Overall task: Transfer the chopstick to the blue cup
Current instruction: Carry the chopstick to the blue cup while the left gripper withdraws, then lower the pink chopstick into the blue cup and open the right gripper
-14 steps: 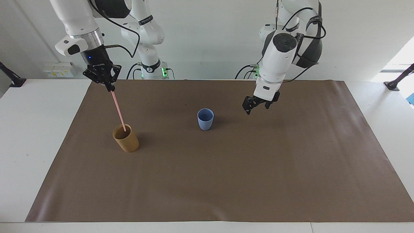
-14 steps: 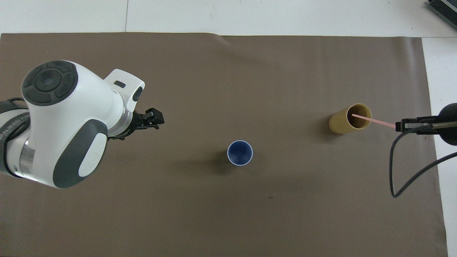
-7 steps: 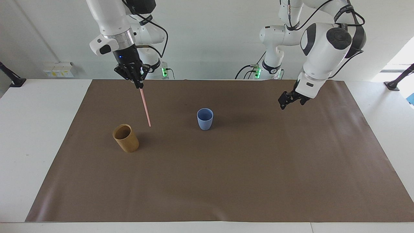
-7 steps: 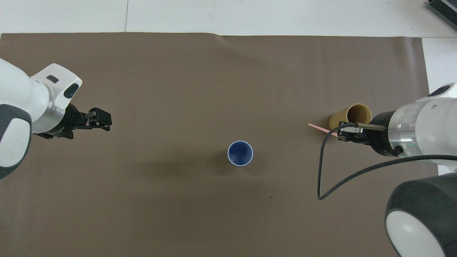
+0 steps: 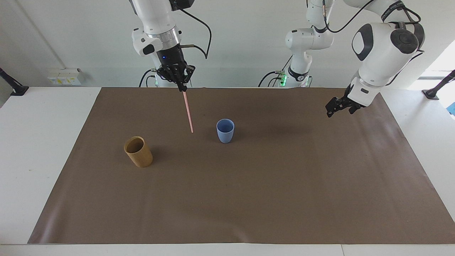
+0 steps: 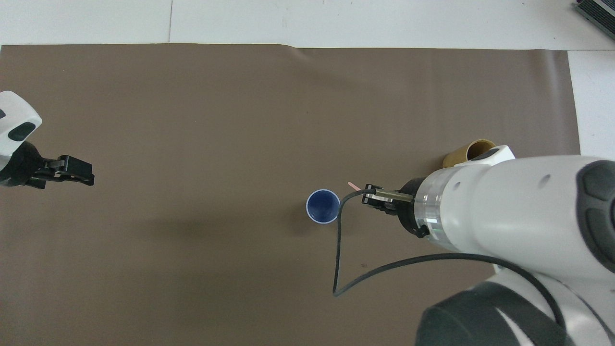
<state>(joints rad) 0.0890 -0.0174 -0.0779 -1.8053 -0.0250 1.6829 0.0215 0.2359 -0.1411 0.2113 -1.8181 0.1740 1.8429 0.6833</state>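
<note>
My right gripper point(image 5: 183, 87) is shut on the top end of the pale pink chopstick point(image 5: 188, 113) and holds it in the air. The stick hangs at a slight tilt. Its lower tip is over the mat, just beside the blue cup point(image 5: 225, 131) toward the right arm's end. In the overhead view the right gripper point(image 6: 372, 199) is close beside the blue cup point(image 6: 323, 206), and only the stick's tip point(image 6: 353, 184) shows. The cup stands upright and empty. My left gripper point(image 5: 339, 112) is open and empty above the mat at the left arm's end; it also shows in the overhead view point(image 6: 84, 174).
A tan-brown cylindrical cup point(image 5: 138, 152) stands empty toward the right arm's end, a little farther from the robots than the blue cup. In the overhead view it point(image 6: 473, 151) is partly hidden by the right arm. A brown mat point(image 5: 249, 199) covers the white table.
The right gripper has lifted the chopstick out of the tan cup and carried it sideways up to the blue cup. The left arm has drawn back toward its own end of the table.
</note>
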